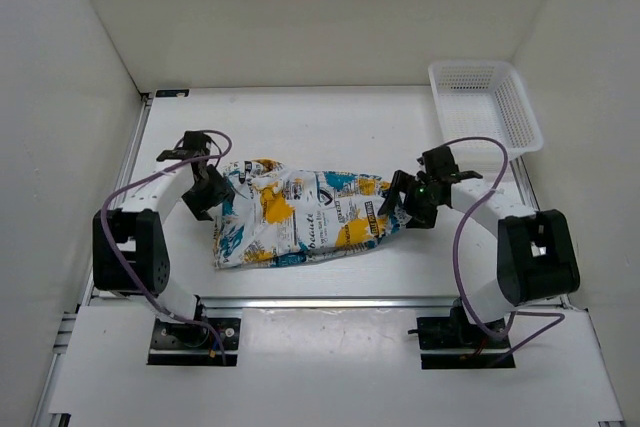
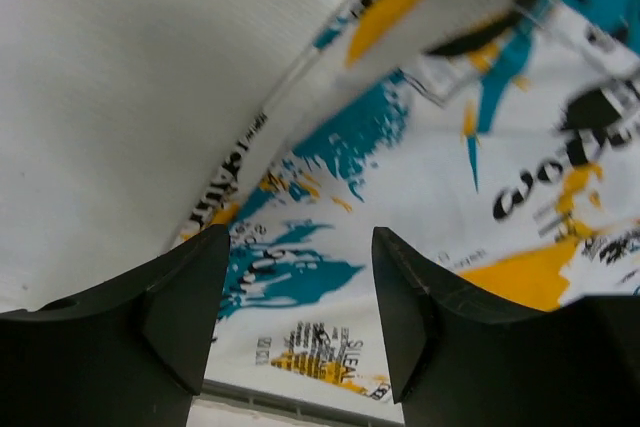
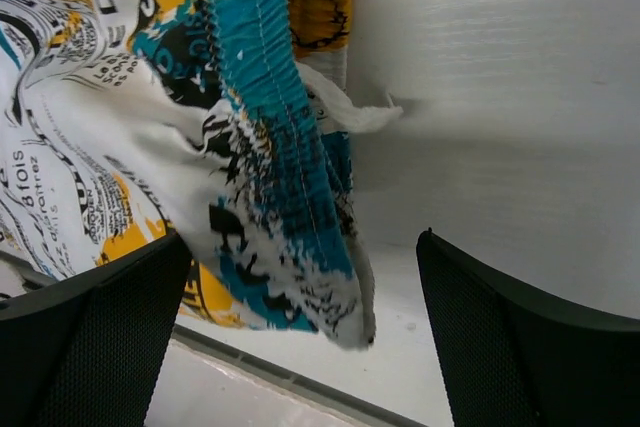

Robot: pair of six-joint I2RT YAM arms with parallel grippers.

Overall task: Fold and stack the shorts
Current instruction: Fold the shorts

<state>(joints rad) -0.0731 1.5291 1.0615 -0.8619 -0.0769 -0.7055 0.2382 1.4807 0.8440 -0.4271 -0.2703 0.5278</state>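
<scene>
1 pair of shorts (image 1: 300, 217) was seen, of soft white fabric printed all over with teal-blue and yellow-orange patches and black lettering. The shorts were spread crumpled and wrinkled across the middle of the white table (image 1: 330, 117), stretched from left to right, with a gathered, stitched teal band at the right end.

The shorts were flanked by 2 grippers. The left gripper (image 1: 207, 190) was placed at the left end of the shorts, over the edge of the fabric. In the left wrist view its fingers (image 2: 190, 297) were held apart, with nothing clamped and the printed cloth seen beyond the gap. The right gripper (image 1: 408, 197) was placed at the right end. In the right wrist view its fingers (image 3: 110, 317) were spread wide, and the gathered end of the shorts was seen in the space between them, unpinched.

1 white mesh basket (image 1: 485, 107) was set at the far right corner of the table, well apart from the shorts.
</scene>
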